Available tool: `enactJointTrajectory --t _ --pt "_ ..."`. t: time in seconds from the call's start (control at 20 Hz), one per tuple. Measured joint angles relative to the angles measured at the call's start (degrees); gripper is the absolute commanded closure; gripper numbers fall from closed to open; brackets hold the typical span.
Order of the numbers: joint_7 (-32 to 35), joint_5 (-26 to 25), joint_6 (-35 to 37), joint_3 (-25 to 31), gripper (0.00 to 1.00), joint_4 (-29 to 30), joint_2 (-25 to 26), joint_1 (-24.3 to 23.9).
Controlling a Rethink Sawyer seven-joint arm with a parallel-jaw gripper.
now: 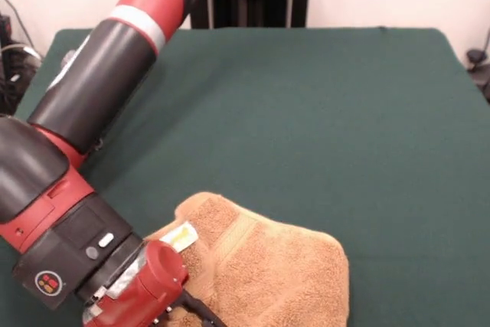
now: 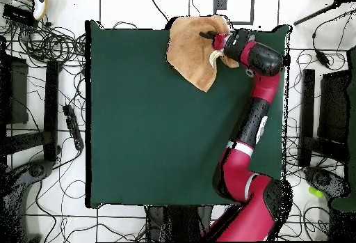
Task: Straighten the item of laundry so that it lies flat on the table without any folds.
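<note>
Though the jaws' gap can't be made out, gripper (image 2: 208, 35) sits on the towel (image 2: 195, 51), which lies folded w/ white label (image 1: 182, 235) showing, at 12–1 o'clock on table (image 2: 153, 129) overhead, by the edge farthest from robot's base.

The red and black arm (image 2: 254, 125) reached from its base at the overhead view's bottom edge up along the right side, bending at an elbow low down and running to a dark wrist (image 2: 261, 58). In the front view it came down from the upper left, its forearm slanting to the lower left corner. The gripper (image 2: 206, 35) pointed sideways; whether its fingers were parted could not be made out.
</note>
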Motion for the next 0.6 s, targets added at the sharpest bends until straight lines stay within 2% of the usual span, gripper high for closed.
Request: enactJointTrajectory --t 0.4,0.6 --pt "0.5 -10.0 3.4 -4.9 0.0 -0.5 -8.6 3.7" --pt "2.0 -13.0 4.9 -6.9 0.0 -1.0 -11.5 5.5"
